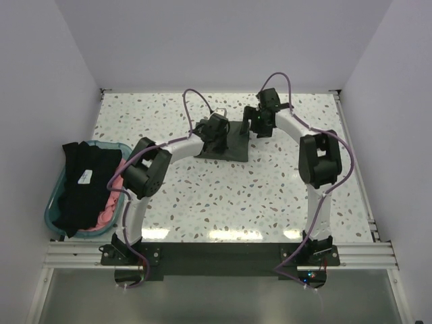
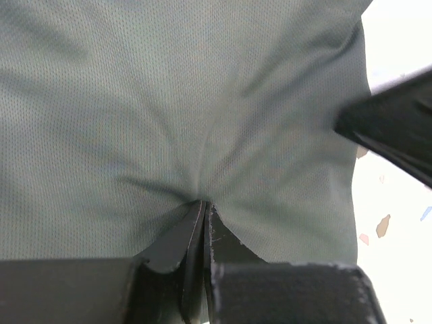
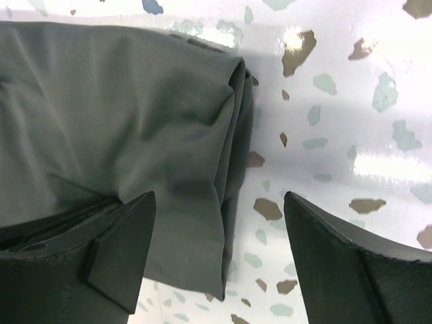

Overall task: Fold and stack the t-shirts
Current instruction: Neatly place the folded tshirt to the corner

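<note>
Left gripper (image 2: 202,209) is clamped tight on the green shirt (image 1: 228,147), cloth puckering right at the closed tips. The shirt lies folded at the far middle of the table (image 1: 202,196), between the two arms. Right gripper (image 3: 217,202) is spread wide, empty, straddling the shirt's folded right edge, one finger (image 3: 121,236) over cloth and the other over bare table. That edge runs straight through the gap. Black shirt (image 1: 81,182) and pink shirt (image 1: 111,202) wait in the tub (image 1: 54,202), well off to the left.

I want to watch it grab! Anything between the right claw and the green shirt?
Nothing visible. The right gripper is open astride the edge of the green shirt, one finger over cloth, the other over the table.
</note>
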`<state>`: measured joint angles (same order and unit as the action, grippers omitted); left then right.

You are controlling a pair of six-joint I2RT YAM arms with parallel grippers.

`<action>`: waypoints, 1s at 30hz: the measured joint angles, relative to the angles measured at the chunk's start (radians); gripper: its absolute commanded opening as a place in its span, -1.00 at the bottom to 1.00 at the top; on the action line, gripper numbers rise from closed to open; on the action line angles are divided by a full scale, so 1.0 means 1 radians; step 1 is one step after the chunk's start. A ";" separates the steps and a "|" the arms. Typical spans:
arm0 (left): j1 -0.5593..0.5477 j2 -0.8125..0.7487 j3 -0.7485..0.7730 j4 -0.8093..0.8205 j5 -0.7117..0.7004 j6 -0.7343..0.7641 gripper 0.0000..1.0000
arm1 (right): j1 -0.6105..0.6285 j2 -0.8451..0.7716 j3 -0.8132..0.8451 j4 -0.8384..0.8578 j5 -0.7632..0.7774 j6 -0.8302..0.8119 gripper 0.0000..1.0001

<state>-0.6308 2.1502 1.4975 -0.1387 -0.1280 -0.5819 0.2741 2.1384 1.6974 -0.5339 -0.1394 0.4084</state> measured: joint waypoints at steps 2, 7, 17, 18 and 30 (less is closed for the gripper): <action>0.000 -0.004 0.000 -0.010 0.001 0.000 -0.86 | 0.001 0.032 0.032 -0.004 0.002 -0.007 0.56; 0.000 -0.006 0.000 -0.016 0.011 0.000 -0.86 | 0.010 0.110 0.089 -0.012 0.018 -0.023 0.31; 0.000 -0.063 0.006 -0.058 0.015 0.003 -0.83 | 0.063 0.160 0.156 -0.025 0.081 -0.055 -0.23; 0.000 -0.075 0.011 -0.069 0.012 0.003 -0.82 | 0.074 0.162 0.158 -0.032 0.098 -0.058 -0.42; 0.038 -0.335 0.009 -0.108 -0.011 -0.001 -0.78 | 0.101 0.180 0.203 -0.085 0.179 -0.019 -1.00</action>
<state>-0.5926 1.8153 1.5063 -0.2466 -0.1390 -0.5827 0.3752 2.3180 1.9007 -0.6189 0.0399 0.3893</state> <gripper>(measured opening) 0.105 0.031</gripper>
